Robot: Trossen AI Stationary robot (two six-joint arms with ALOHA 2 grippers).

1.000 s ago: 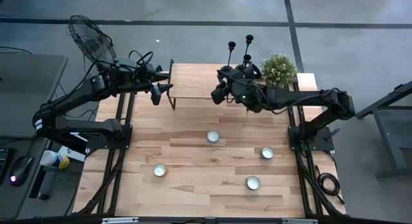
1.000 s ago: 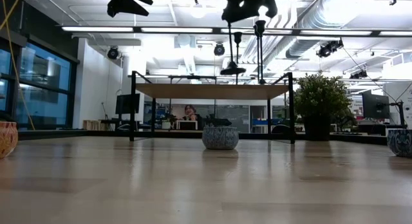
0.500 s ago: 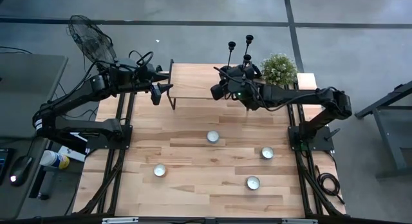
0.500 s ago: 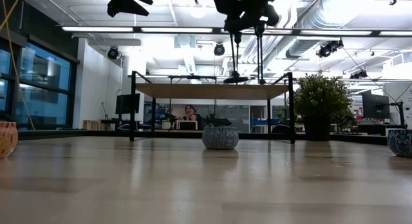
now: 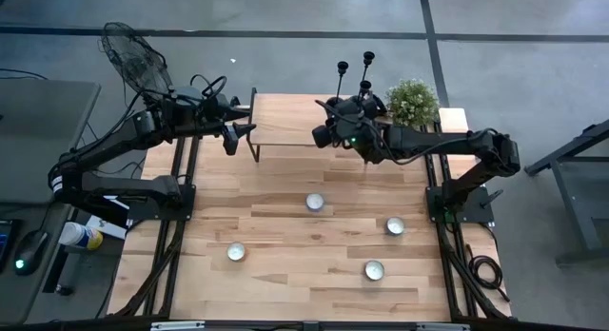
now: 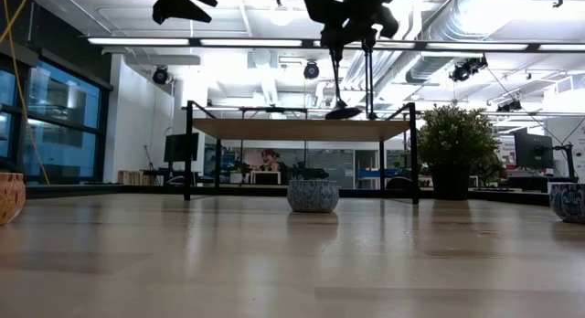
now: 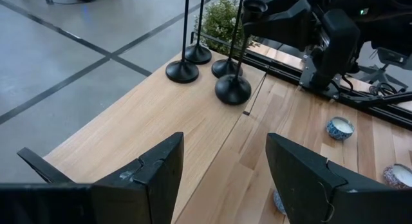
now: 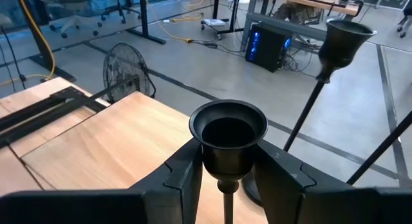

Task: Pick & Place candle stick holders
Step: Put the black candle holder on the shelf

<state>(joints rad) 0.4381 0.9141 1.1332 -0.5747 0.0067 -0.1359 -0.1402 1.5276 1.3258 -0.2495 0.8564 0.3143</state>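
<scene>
A raised wooden shelf [image 5: 285, 122] spans the table's far part. Three black candle stick holders [image 7: 182, 71] stand on their disc bases at its far right corner, their cups [image 5: 368, 57] showing from above. A fourth candle stick holder [image 6: 336, 76] is in my right gripper [image 8: 228, 179], which is shut on it there [image 5: 331, 110]. Its base [image 7: 232, 89] sits at the shelf top, slightly tilted; I cannot tell whether it touches. My left gripper [image 7: 225, 147] waits open over the shelf's left end [image 5: 244, 122]. My right gripper pinches the candle stick holder at its top cup [image 8: 228, 161], one finger [image 8: 183, 176] on each side of the cup's lower part. It comes nearly level from the table's right side, across the stem. The stem hangs below, a little off upright.
A potted plant [image 5: 412, 101] stands at the shelf's right end, close behind the holders. Several white tealights [image 5: 315, 203] lie spread over the table's near half. A fan [image 5: 133, 55] stands on the floor beyond the far left corner.
My right gripper has tipped a little, still shut on the candle stick holder. The holder's base has sunk from above the shelf down to its top and swung slightly toward the other holders.
</scene>
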